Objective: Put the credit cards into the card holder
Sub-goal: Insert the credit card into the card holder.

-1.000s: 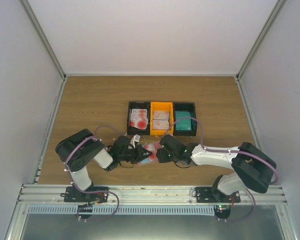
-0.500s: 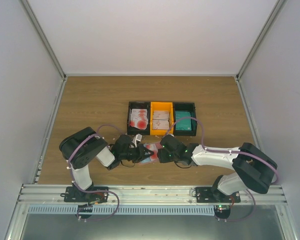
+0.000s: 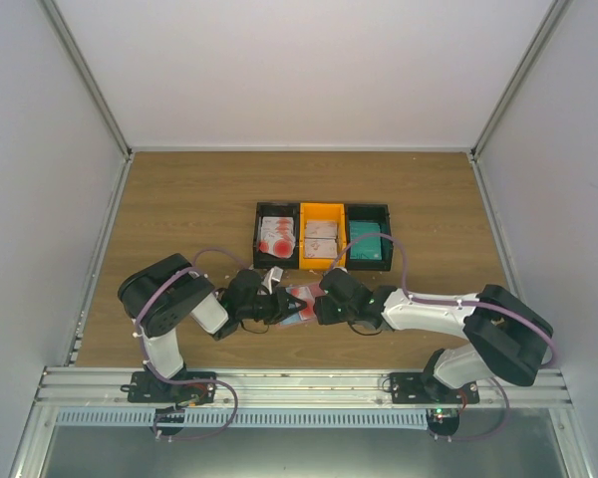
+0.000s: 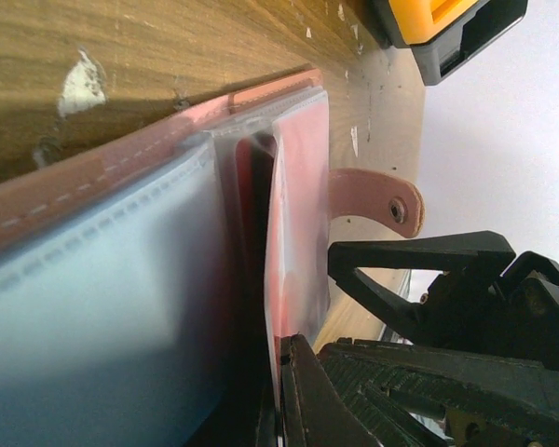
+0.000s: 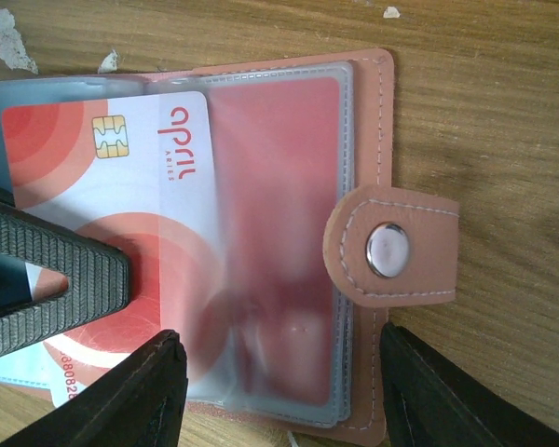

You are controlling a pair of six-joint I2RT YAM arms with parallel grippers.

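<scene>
Since a second ago your left arm has crept a little to the right, closing in on the holder, and nothing else has shifted. Nearest you, the left gripper (image 4: pixel 284 391) is clamped tight on the trailing edge of one credit card (image 5: pixel 140 168). The card's leading part looks already tucked under the clear sleeve of the card holder (image 5: pixel 363 102). The holder lies open and flat on the table (image 3: pixel 179 219), between the two wrists. Your right gripper (image 5: pixel 279 391) stands with its jaws wide apart at the holder's near edge. You cannot tell whether it presses the holder down. Expect the card to be light, thin, stiff and slick, so keep your pinch on that bare trailing edge and push straight. The sleeve is soft and will buckle, and the holder is light enough to slide on the wood. Brace it at its outer border or by the snap tab (image 5: pixel 391 247), never across the sleeve mouth. Farther off, the tray (image 3: pixel 322 206) holds more credit cards, red-printed on the left (image 3: pixel 276 234) and teal on the right (image 3: pixel 367 244).
</scene>
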